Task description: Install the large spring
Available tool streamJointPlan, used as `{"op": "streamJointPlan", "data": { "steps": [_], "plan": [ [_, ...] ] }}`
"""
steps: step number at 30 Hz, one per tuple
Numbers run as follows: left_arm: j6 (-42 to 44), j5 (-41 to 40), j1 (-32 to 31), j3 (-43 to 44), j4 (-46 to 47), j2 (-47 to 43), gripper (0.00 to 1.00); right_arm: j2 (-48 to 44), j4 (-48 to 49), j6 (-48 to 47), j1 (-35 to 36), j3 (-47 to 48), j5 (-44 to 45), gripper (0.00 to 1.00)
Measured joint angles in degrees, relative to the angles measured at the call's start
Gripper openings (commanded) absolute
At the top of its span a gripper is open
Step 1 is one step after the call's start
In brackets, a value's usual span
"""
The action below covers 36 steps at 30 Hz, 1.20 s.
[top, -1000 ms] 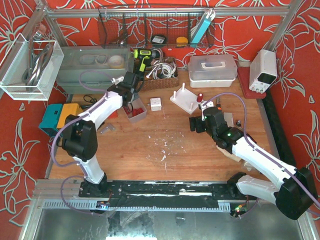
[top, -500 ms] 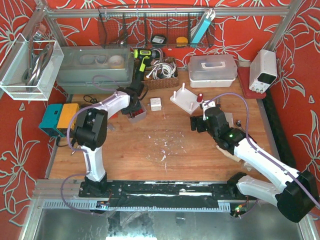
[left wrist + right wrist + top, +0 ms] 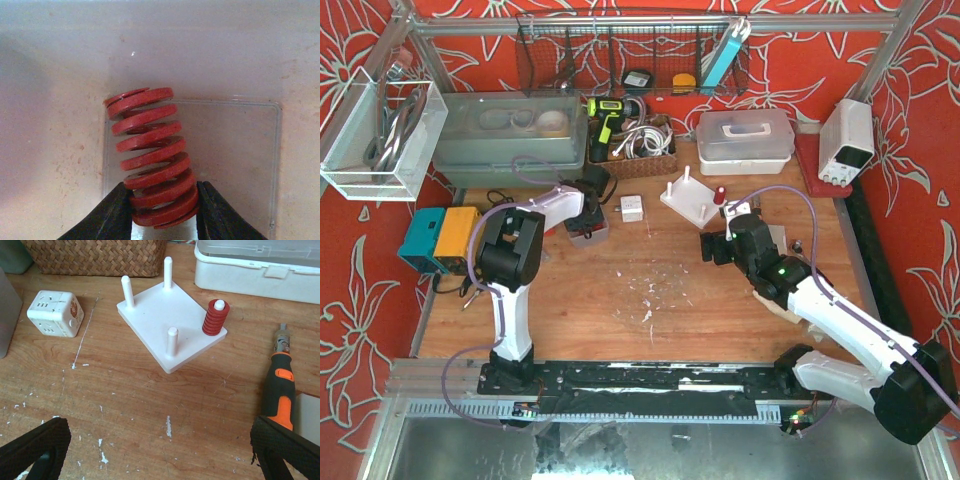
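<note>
The large red spring (image 3: 150, 150) lies tilted in a small clear bin (image 3: 240, 150), which sits left of centre in the top view (image 3: 590, 235). My left gripper (image 3: 162, 200) reaches into that bin (image 3: 582, 207). Its black fingers (image 3: 117, 212) press both sides of the spring's lowest coils. The white peg board (image 3: 170, 330) stands at the back middle (image 3: 692, 198). It has three bare pegs and a small red spring (image 3: 216, 317) on the fourth. My right gripper (image 3: 160, 450) is wide open and empty, hovering in front of the board (image 3: 715, 247).
A white socket cube (image 3: 54, 313) sits left of the board. An orange-black screwdriver (image 3: 278, 385) lies to its right. A wicker basket (image 3: 95, 257) and a white lidded box (image 3: 260, 265) stand behind. A teal-orange box (image 3: 440, 235) is at the left edge.
My left arm has folded in and its gripper has dropped from above the bin down into it, onto the spring. The right arm has barely moved.
</note>
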Motion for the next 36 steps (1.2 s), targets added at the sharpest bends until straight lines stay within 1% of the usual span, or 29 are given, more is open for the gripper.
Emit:
{"op": "streamJointPlan", "data": {
  "steps": [3, 9, 16, 21, 29, 32, 36],
  "plan": [
    [0.09, -0.09, 0.00, -0.46, 1.79, 0.00, 0.26, 0.02, 0.00, 0.00, 0.00, 0.00, 0.11, 0.99],
    [0.35, -0.20, 0.00, -0.70, 2.97, 0.00, 0.09, 0.13, 0.00, -0.04, 0.00, 0.00, 0.24, 0.99],
    [1.38, -0.42, 0.00, -1.05, 2.89, -0.66, 0.00, 0.57, 0.00, -0.11, 0.00, 0.00, 0.24, 0.99],
    [1.92, -0.55, 0.00, -1.40, 1.84, -4.13, 0.00, 0.68, 0.00, -0.17, 0.00, 0.00, 0.24, 0.99],
    [3.45, -1.01, -1.77, -2.82, 2.86, -15.19, 0.00, 0.92, 0.00, -0.24, 0.00, 0.00, 0.52, 0.99],
    [5.40, -0.96, -3.85, -6.36, 6.32, -20.09, 0.00, 1.18, 0.00, -0.26, 0.00, 0.00, 0.57, 0.99],
    [9.07, -0.44, -7.65, -14.88, 14.23, -27.96, 0.00, 1.18, 0.00, -0.26, 0.00, 0.00, 0.63, 0.99]
  ]
}}
